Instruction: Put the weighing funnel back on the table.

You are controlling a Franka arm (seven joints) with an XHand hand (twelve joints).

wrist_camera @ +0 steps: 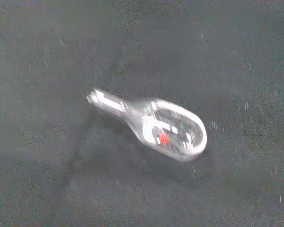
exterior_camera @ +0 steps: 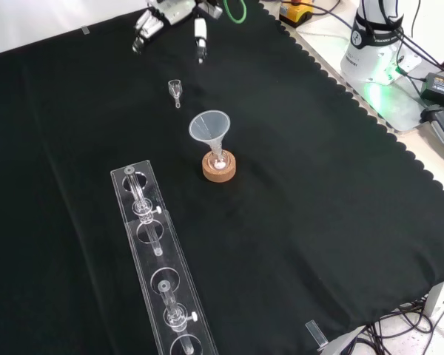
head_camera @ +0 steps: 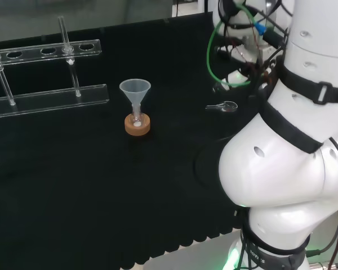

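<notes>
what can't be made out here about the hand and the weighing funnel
- hand: palm cut off by the front view's top edge
- weighing funnel: blurred in the wrist view, tiny in the front view; contents unclear
- flask on the cork ring: too small, contents unclear

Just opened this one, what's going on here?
The weighing funnel lies on the black cloth, and nothing is touching it. The hand hangs above it at the top of the front view, fingers relaxed and holding nothing. The wrist view looks down on the piece lying on its side. Nearby, the funnel stands in its flask on a cork ring. The put-down looks done.
</notes>
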